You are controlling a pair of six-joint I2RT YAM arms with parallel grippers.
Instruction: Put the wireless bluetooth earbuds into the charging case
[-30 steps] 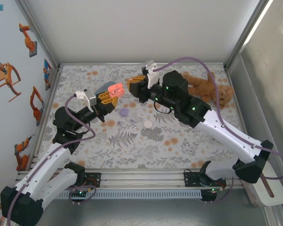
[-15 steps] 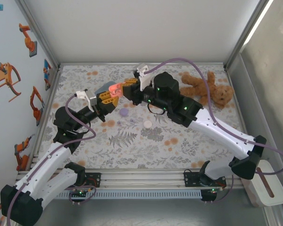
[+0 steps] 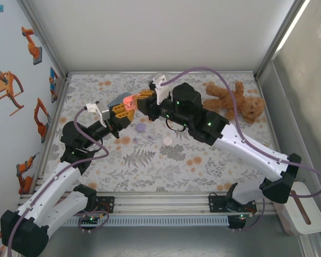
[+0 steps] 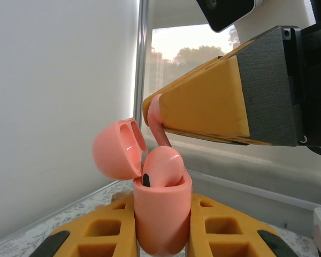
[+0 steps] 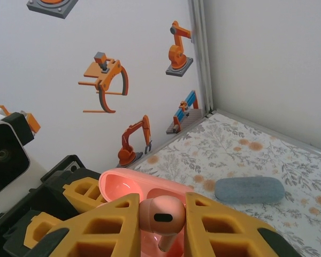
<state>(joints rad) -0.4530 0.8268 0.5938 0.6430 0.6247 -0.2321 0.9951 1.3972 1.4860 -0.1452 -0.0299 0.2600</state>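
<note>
Nearest, the left fingers (image 4: 224, 225) pinch the pink case (image 4: 160, 214) by its lower body, one yellow pad on each side. It stands upright out of them with its mouth facing away from the wrist. Its lid (image 4: 117, 147) is hinged back, to the left in the left wrist view, leaving the mouth free.

At that mouth sits one bud (image 4: 163, 163). Its rounded head rests in the opening, touching the rim. A second bud's thin stem hangs down toward the case from the right fingers (image 4: 203, 101). Those are pressed together on that bud's rounded head, reaching in from the right and from above the case.

So the held bud's long axis runs close to the case's own, stem toward the case and head in the right fingers. The coming move, I judge, is a short push by the right arm along that axis, with the left arm only bracing. Whether the stem is lined up with its socket cannot be told.

From above, both pairs of fingers meet over the far-left part of the desk (image 3: 166, 171). Beyond lie a grey oblong (image 5: 250, 189) and a teddy (image 3: 238, 101).
</note>
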